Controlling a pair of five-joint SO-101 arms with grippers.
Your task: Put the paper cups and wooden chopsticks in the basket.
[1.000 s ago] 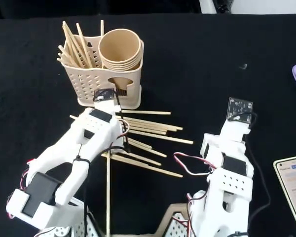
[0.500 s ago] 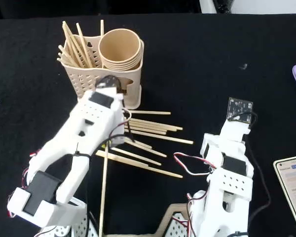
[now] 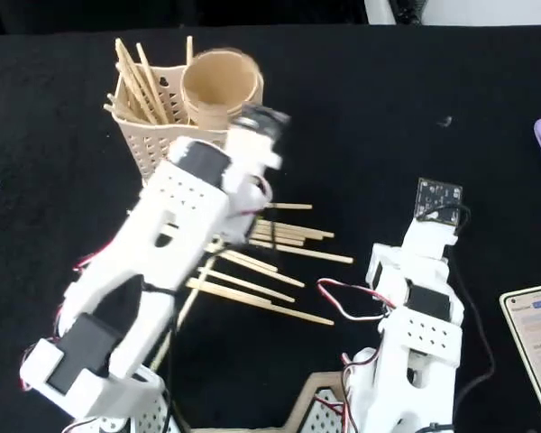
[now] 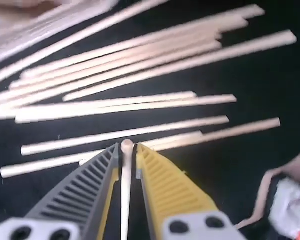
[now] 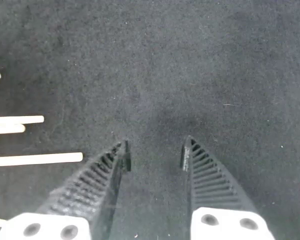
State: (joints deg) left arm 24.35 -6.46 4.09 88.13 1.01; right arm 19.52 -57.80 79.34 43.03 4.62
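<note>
Black table [image 3: 433,72] with a phone [image 3: 536,338] near one edge

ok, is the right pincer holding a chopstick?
No, the right pincer is open over the bare black table, with nothing in it.

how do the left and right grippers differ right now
The left gripper is shut on a chopstick; the right gripper is open and empty. The left gripper has one grey and one yellow finger; the right gripper's are both dark. The left gripper hangs over loose chopsticks; the right gripper over bare black table. Both have ridged fingers.
</note>
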